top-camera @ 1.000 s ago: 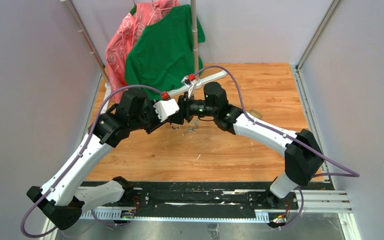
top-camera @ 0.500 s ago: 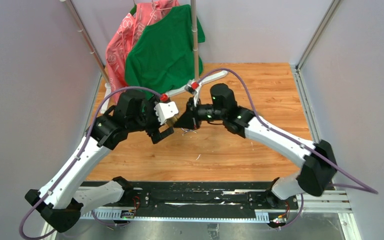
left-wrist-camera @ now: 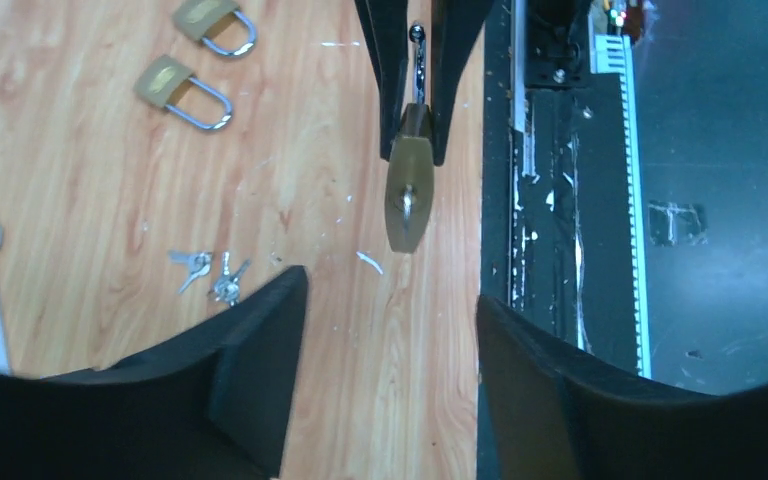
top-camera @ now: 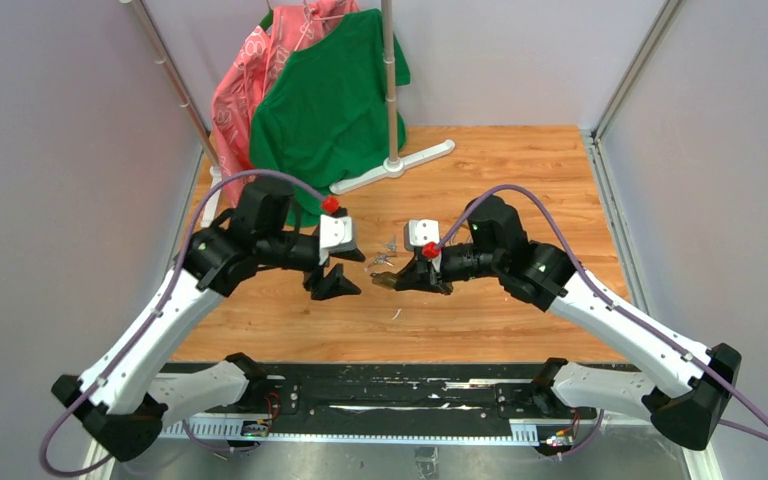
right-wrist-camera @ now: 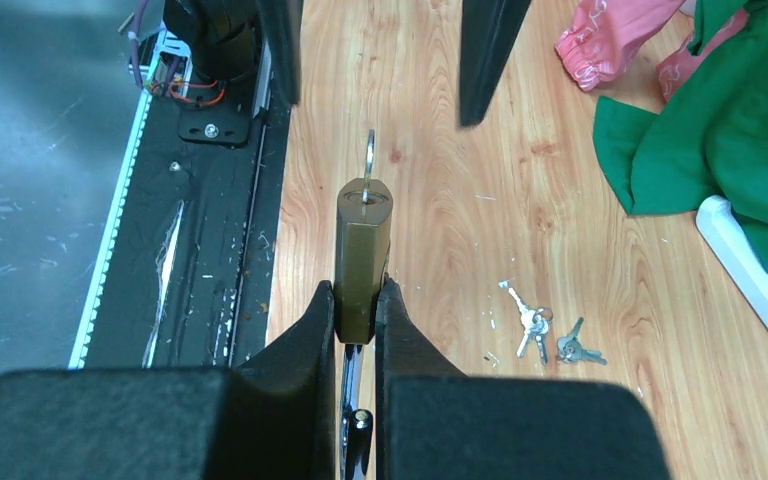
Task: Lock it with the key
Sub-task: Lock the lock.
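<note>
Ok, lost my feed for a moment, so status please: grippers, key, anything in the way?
Left gripper open, empty. Right gripper shut on brass padlock. Both key clusters loose on the table, ungripped. Nothing blocking them.

Held padlock [right-wrist-camera: 362, 245]: pinched between the fingers of the right gripper [top-camera: 398, 281], above the table [top-camera: 540, 170].
Left gripper [top-camera: 344, 271]: left of the held padlock, apart from it, fingers spread.
Key clusters [top-camera: 385, 253]: on the table, just behind the gap between the grippers.
Loose padlocks [left-wrist-camera: 182, 92]: two, side by side on the table, well apart from the key clusters.
Rack base [top-camera: 392, 165]: far back on the table, clothes [top-camera: 330, 95] hanging behind it.
</note>
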Robot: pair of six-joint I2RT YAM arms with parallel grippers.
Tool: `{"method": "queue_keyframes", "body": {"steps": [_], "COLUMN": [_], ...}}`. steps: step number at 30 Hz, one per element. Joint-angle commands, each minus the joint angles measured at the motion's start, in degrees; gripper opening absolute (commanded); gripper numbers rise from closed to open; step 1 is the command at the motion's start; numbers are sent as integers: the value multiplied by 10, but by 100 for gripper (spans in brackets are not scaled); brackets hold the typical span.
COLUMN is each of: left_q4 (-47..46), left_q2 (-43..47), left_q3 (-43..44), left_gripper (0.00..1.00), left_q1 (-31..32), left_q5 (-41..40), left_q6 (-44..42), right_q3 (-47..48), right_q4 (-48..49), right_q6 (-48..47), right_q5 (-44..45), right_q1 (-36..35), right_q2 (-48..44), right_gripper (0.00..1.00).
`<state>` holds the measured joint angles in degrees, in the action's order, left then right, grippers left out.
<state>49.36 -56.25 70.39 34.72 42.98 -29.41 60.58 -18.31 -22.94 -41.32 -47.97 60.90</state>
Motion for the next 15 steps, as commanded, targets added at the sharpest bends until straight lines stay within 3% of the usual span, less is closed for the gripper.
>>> {"method": "queue_keyframes", "body": {"steps": [1,7,11,15], "left_q4": [-3,-35,-62,-64], "left_q2": [-44,-53,-58,-58], "left_q3": [20,13,12,7], "left_gripper": [60,53,39,34], "left_q1": [17,45,46,55], "left_q5": [45,3,-3,-6], "left_q6": [54,83,112,115], "right_q3": [34,53,58,58], "right_q4": [0,8,3,7], "right_q6": [-50,-48,-46,-40], "right_q5": [25,58,67,83], "right_q1": [-27,-44,-46,-49], "right_q2": [0,4,7,13], "right_gripper": [0,0,0,0]}}
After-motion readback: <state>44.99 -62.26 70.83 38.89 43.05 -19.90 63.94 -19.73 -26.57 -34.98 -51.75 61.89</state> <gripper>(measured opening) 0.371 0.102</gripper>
